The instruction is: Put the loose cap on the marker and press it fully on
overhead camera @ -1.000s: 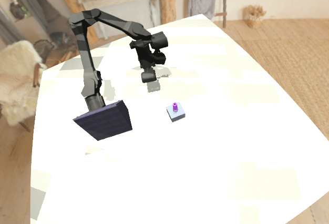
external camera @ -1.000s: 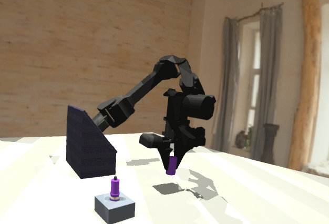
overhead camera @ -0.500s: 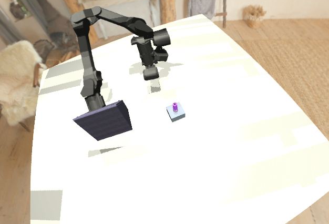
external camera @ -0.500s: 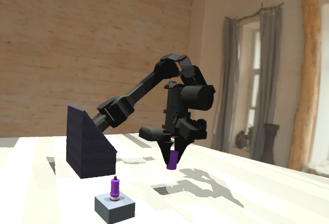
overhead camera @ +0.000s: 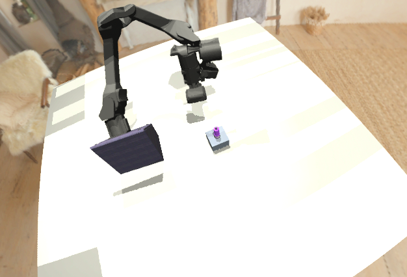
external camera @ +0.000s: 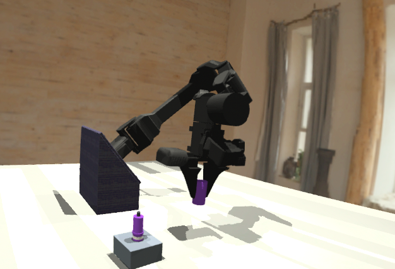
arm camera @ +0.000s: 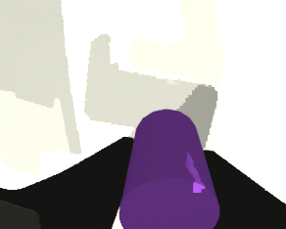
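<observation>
- Above the white table, behind the holder block: gripper, pointing straight down, fingers clamped on either side of the purple cap.
- Cap: purple cylinder, upright, gripped by its upper part; its lower end hangs below the fingertips. The exterior view places its shadow on the table forward of it, which suggests it is off the surface. The wrist view shows the cap between the two dark fingers, closed end toward the camera.
- Arm: rises from its base beside the dark wedge-shaped block, upper link slanting up, elbow high, forearm sloping down and outward to the wrist. Wrist bent so the tool points downward.
- Marker: purple body, small dark tip on top, upright in the holder block, uncapped. Top view shows the marker in the grey holder block.
- Relation: gripper and cap well apart from the marker, farther from the exterior camera and to its right in that view; not above the marker.
- Wedge-shaped block: stands on the table at the arm's base, apart from the holder block.
</observation>
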`<action>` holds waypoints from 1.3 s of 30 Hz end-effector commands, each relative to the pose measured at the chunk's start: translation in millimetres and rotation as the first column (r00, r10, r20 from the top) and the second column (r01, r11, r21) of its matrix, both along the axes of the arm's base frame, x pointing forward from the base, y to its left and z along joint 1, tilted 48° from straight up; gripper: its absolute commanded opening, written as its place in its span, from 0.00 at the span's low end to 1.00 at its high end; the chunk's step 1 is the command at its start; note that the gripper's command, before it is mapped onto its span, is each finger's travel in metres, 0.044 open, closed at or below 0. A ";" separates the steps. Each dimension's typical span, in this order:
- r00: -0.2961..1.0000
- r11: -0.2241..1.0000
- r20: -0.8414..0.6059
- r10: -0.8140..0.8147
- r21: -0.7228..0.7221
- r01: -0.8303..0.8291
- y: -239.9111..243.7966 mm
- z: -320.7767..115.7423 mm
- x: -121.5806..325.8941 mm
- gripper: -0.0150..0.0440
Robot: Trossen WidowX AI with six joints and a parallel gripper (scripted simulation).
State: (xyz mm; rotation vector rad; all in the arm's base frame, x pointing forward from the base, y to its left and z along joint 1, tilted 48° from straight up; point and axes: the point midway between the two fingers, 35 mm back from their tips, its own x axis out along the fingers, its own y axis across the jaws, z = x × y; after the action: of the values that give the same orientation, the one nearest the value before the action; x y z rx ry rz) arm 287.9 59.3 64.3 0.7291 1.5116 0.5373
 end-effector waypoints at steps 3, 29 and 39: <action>1.000 1.000 0.000 0.002 -0.011 -0.002 -15.6 -9.9 7.2 0.25; 1.000 1.000 -0.004 0.005 -0.004 -0.005 -87.1 -58.6 24.3 0.25; 1.000 1.000 -0.003 0.008 0.010 -0.008 -114.5 -79.7 23.5 0.25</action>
State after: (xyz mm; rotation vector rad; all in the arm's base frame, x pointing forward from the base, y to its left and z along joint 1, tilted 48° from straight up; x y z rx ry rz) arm 312.3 -47.0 -8.9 0.7325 1.5138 0.5474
